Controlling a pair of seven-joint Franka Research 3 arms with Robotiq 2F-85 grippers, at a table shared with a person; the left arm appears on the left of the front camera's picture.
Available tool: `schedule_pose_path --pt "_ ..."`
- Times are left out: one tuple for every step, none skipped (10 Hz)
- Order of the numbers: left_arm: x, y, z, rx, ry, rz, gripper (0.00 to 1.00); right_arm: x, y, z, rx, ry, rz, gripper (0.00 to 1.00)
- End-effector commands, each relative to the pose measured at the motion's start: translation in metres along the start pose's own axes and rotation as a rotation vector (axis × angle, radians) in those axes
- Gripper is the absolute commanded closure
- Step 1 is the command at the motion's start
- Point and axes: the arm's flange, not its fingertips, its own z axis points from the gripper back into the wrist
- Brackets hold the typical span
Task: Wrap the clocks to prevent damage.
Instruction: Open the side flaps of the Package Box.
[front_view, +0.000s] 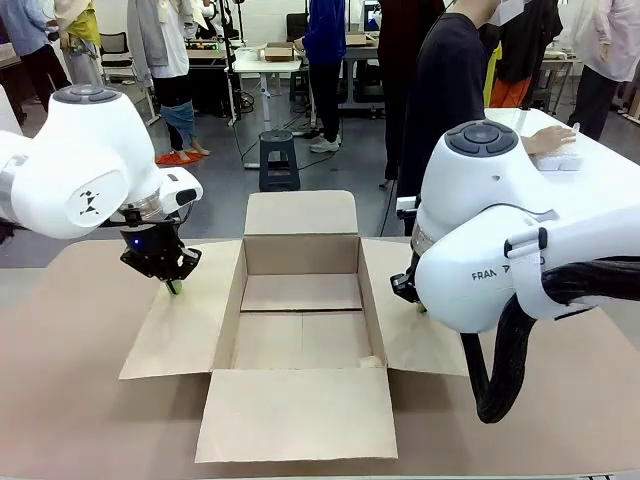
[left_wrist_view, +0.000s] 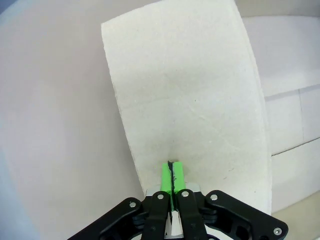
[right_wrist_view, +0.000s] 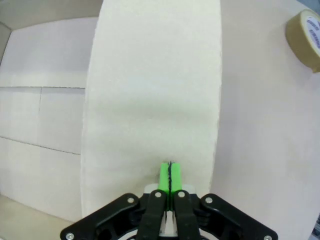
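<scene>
- Basically nothing is wrapped yet: the box (front_view: 300, 340) sits mid-table (front_view: 60, 380), three flaps spread flat, the far one upright, floor bare cardboard, no clock or padding inside.
- Near flap (front_view: 298, 412) lies flat toward the robot.
- Left gripper (front_view: 172, 283) has its jaws pressed together on nothing, tips down on the left flap (front_view: 185, 320); the left wrist view shows the same, green pads (left_wrist_view: 167, 175) touching each other over the flap.
- Right gripper (right_wrist_view: 170, 172) is also closed and empty, tips on the right flap (front_view: 400, 330); it looks like both arms pin the flaps open.
- Box mouth points straight up; I judge its long axis runs near to far.
- Tape roll (right_wrist_view: 304, 37) lies on the table beyond the right flap, untouched.
- Far right: the person's hand (front_view: 548, 140) rests on a white item (front_view: 562, 160); I cannot tell what it is.
- Left to do: bring the clocks, wrap them, likely pack and tape.
</scene>
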Motion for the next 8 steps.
schedule_pose_path --pt "-0.006 0.009 -0.012 -0.062 0.024 0.019 1.0 -0.013 -0.008 -0.02 0.039 0.021 0.024 0.99" --pt "-0.006 0.011 -0.016 -0.069 0.033 0.029 1.0 -0.014 -0.009 -0.023 0.049 0.027 0.032 0.99" --pt "-0.006 0.013 -0.018 -0.089 0.038 0.032 1.0 -0.014 -0.011 -0.023 0.059 0.032 0.031 0.99" --pt "-0.006 0.013 -0.019 -0.111 0.036 0.038 1.0 -0.015 -0.012 -0.023 0.067 0.035 0.025 0.99" --pt "-0.006 0.012 -0.02 -0.114 0.038 0.036 1.0 -0.014 -0.011 -0.023 0.068 0.035 0.014 0.99" --pt "-0.007 0.011 -0.023 -0.122 0.057 0.028 1.0 -0.014 -0.01 -0.02 0.069 0.028 0.024 0.99" --pt "-0.007 0.01 -0.029 -0.12 0.078 0.023 1.0 0.001 -0.005 -0.024 0.032 0.039 0.019 0.99" --pt "-0.007 0.009 -0.037 -0.124 0.1 0.022 1.0 0.001 -0.005 -0.024 0.032 0.039 0.019 0.99"
